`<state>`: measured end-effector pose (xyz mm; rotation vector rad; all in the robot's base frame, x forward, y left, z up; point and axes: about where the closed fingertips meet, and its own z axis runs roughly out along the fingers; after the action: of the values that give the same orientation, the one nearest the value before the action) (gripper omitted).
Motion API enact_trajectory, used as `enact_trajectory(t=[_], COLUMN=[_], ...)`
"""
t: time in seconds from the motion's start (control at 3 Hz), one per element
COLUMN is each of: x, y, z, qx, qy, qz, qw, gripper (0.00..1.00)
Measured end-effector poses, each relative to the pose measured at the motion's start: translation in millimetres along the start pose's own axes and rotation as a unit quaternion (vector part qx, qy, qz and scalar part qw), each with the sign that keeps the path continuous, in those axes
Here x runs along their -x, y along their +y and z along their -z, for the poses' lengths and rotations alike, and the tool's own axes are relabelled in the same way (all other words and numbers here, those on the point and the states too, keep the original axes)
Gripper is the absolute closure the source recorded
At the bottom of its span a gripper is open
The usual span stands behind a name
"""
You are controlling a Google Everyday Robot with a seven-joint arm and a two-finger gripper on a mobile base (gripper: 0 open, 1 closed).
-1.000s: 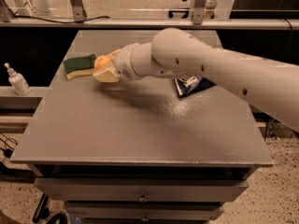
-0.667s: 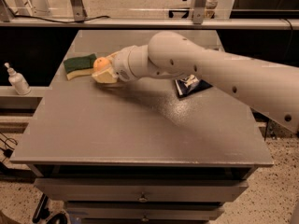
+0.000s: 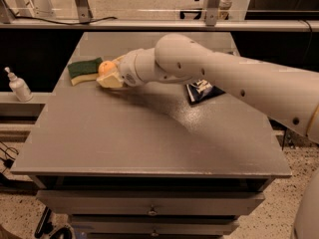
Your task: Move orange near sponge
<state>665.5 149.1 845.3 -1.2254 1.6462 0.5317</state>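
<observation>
A white bottle (image 3: 19,86) is standing on the ledge left of the table (image 3: 149,133). At the table's far left the sponge (image 3: 83,69) is lying flat. The orange (image 3: 105,66) is sitting just beside its right end. The gripper (image 3: 110,76) is letting go of the orange, low over the tabletop. Further right, a blue bag (image 3: 202,91) is peeking out from behind the arm.

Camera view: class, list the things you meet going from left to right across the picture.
White pump bottle → sponge → orange → blue chip bag. The gripper sits at the orange, just right of the sponge, and overlaps the fruit, so it has no place of its own in the order.
</observation>
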Motion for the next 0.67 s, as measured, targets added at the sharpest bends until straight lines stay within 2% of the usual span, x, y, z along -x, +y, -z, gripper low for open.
enact_trajectory(t=[0.67], x=[-0.1], y=[-1.2], z=[-3.8], qx=[0.004], qy=[-0.001], qz=[-0.002], qw=[1.0], gripper=[0.12])
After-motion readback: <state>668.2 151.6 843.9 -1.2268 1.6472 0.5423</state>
